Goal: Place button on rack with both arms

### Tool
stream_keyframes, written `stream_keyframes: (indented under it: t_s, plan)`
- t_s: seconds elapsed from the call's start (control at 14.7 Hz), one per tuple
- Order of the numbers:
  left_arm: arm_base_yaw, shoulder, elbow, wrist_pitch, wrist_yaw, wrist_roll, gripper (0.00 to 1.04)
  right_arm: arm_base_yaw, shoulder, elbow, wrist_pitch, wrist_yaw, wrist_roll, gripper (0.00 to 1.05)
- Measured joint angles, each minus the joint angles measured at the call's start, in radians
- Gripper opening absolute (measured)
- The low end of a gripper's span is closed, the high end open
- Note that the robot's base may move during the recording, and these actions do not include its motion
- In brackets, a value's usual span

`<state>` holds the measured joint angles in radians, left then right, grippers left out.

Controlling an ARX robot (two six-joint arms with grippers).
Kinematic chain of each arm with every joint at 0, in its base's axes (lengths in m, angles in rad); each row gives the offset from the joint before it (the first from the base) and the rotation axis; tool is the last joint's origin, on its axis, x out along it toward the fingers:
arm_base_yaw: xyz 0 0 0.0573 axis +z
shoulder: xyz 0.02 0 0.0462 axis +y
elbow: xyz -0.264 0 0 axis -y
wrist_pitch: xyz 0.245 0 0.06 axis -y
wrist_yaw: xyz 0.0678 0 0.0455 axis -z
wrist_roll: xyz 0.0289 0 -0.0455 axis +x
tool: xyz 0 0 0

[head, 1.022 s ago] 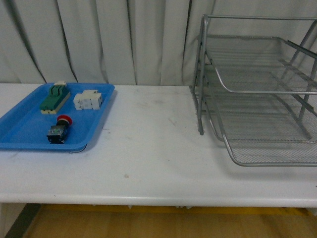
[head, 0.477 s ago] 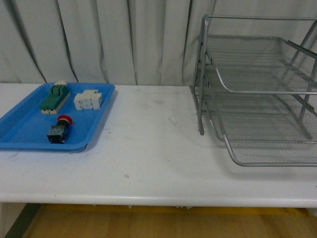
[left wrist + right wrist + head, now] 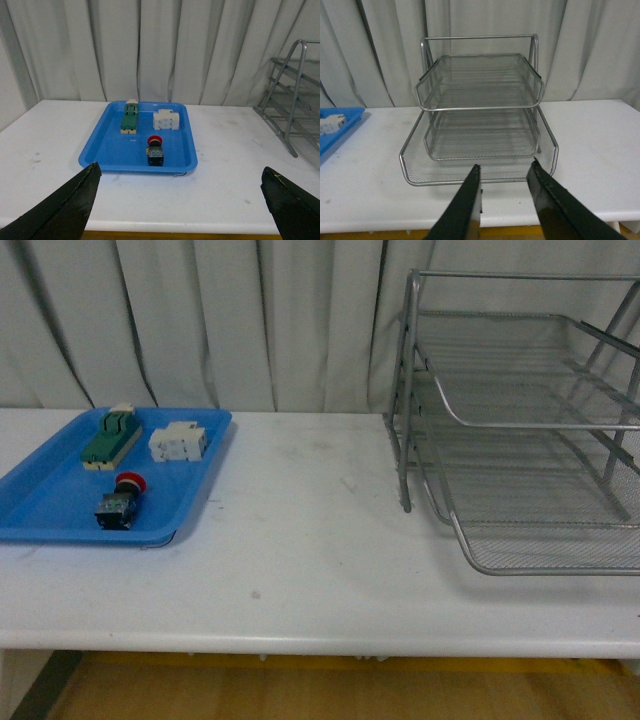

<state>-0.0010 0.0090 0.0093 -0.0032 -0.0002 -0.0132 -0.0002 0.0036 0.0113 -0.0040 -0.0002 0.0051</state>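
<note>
The button (image 3: 122,498), red cap on a black-and-blue body, lies in the blue tray (image 3: 50,502) at the table's left; it also shows in the left wrist view (image 3: 154,150). The silver wire-mesh rack (image 3: 520,430) stands at the right, and faces the right wrist camera (image 3: 480,115). My left gripper (image 3: 180,172) is open wide and empty, back from the tray near the table's front edge. My right gripper (image 3: 505,170) is open and empty, held well back from the rack. Neither arm shows in the front view.
A green-and-beige switch block (image 3: 111,438) and a white terminal block (image 3: 178,442) lie in the tray's far half. White curtains hang behind the white table (image 3: 300,540). The tray's corner shows in the right wrist view (image 3: 335,127).
</note>
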Motion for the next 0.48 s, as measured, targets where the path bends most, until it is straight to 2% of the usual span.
stream_keyframes:
  t_s: [0.34, 0.41, 0.48]
  plan:
    - [0.0, 0.0, 0.0, 0.0, 0.0, 0.0, 0.98, 0.0, 0.0, 0.0, 0.0, 0.0, 0.0, 0.91]
    - [0.0, 0.0, 0.0, 0.0, 0.0, 0.0, 0.98, 0.0, 0.0, 0.0, 0.0, 0.0, 0.0, 1.0]
    - [0.0, 0.0, 0.0, 0.0, 0.0, 0.0, 0.98, 0.0, 0.0, 0.0, 0.0, 0.0, 0.0, 0.97]
